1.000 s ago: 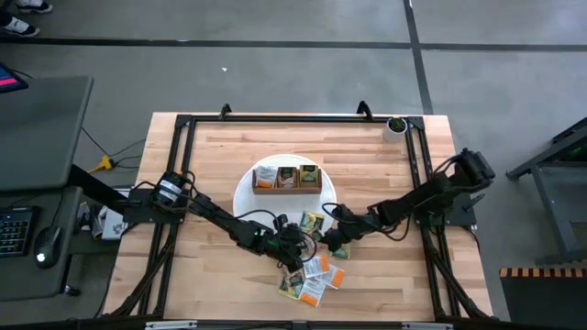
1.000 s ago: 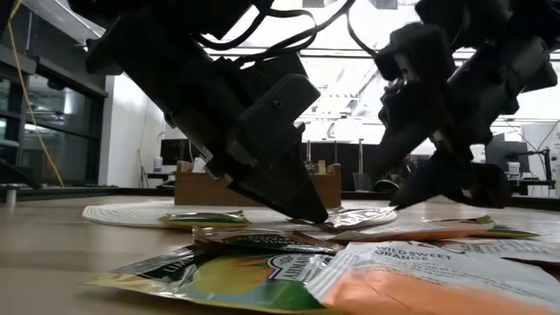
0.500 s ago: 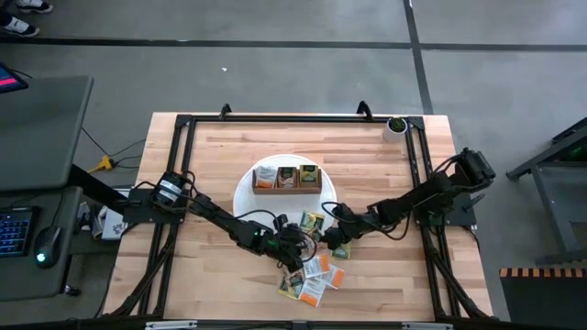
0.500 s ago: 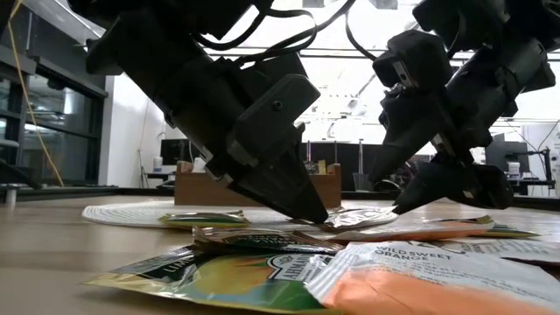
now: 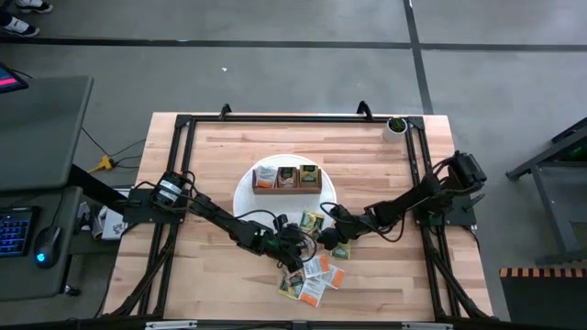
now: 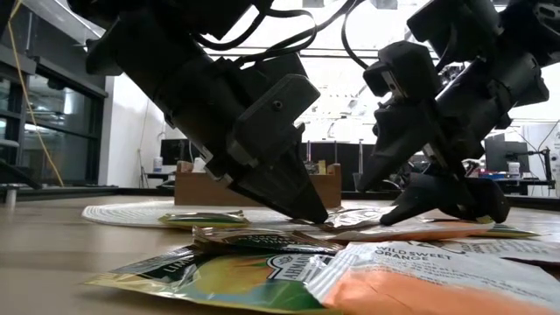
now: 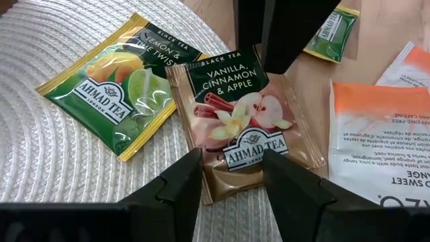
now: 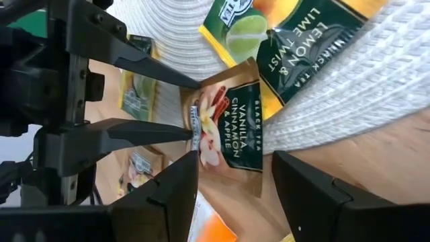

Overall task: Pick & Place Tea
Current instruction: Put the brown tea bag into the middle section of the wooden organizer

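Brown tea point(image 7: 245, 131) flat on mat point(image 7: 47, 168) edge, between open left gripper point(image 7: 232, 176) and open right gripper point(image 8: 232, 176).

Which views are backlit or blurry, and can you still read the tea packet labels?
Low view: both arms are dark silhouettes against bright windows, the nearest orange packet soft. Left wrist view: evenly lit, the vanilla cinnamon apple packet reads sharply. Right wrist view: the lemon lime packet is legible.

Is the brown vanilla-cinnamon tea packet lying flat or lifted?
Flat: the brown vanilla-cinnamon tea packet rests half on the white woven mat, half on wood.
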Controlling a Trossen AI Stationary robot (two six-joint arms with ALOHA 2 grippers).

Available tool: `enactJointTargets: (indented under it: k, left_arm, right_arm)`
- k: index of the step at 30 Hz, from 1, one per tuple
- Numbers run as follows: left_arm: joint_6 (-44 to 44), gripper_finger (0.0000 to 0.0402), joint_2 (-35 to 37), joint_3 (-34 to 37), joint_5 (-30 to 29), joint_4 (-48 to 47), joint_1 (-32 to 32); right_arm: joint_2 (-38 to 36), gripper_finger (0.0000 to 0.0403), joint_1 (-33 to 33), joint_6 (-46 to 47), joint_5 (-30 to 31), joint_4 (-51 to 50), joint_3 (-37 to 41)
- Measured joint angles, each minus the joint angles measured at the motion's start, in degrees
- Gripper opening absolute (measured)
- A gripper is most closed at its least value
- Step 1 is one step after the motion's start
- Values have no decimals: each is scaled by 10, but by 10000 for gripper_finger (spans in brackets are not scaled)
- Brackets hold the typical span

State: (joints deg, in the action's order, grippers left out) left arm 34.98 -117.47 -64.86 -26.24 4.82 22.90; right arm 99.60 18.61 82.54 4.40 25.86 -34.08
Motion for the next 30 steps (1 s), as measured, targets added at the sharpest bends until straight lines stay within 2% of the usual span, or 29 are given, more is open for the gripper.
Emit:
enactJointTargets:
  k: [4, 7, 19, 30]
  left_arm:
    - [0, 154, 0, 0, 0, 1, 0]
    - [0, 154, 0, 0, 1, 2, 0]
    - [0, 154, 0, 0, 2, 2, 0]
    - [-23, 154, 5, 0, 6, 0, 0]
  right_arm:
    - [1, 186, 0, 0, 0, 1, 0]
    - [1, 170, 0, 0, 0, 1, 0]
    - [2, 11, 0, -6, -5, 2, 0]
    - [2, 2, 0, -29, -14, 8, 1]
